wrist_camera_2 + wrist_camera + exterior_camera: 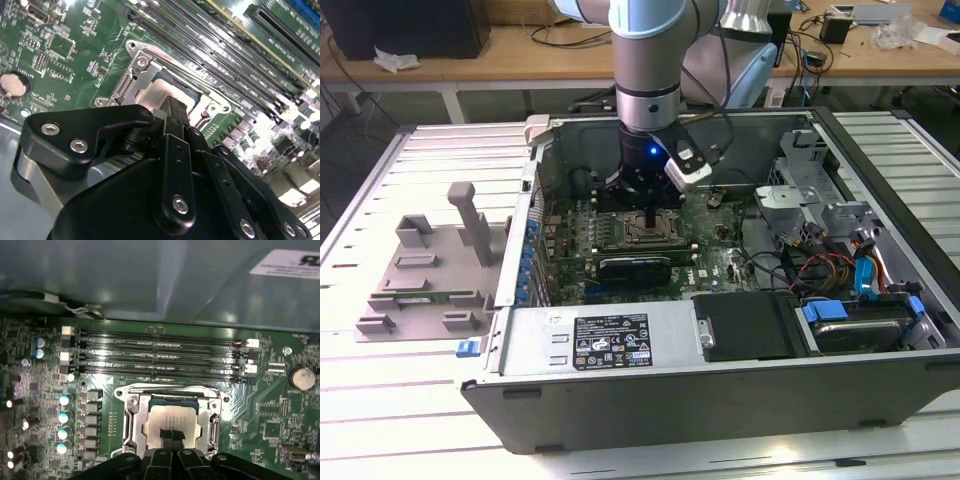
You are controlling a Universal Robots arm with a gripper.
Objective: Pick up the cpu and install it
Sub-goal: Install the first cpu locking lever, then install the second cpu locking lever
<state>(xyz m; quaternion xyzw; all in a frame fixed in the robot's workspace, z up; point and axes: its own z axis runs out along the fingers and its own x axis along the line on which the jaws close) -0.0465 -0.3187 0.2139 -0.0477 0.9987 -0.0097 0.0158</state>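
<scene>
Silver-grey ribbed metal forms the table under an open computer case, and behind it, at twelve o'clock in the exterior view, a wooden bench carries loose cables. At nine o'clock from the case sits a grey plastic fixture with upright posts. The arm reaches straight down into the case, its gripper over the green motherboard. In the first wrist view the cpu lies flat inside the metal-framed socket, with four memory slots at twelve o'clock from it. The gripper's black fingertips are drawn together, touching the chip's shiny top near its middle; they pinch nothing.
</scene>
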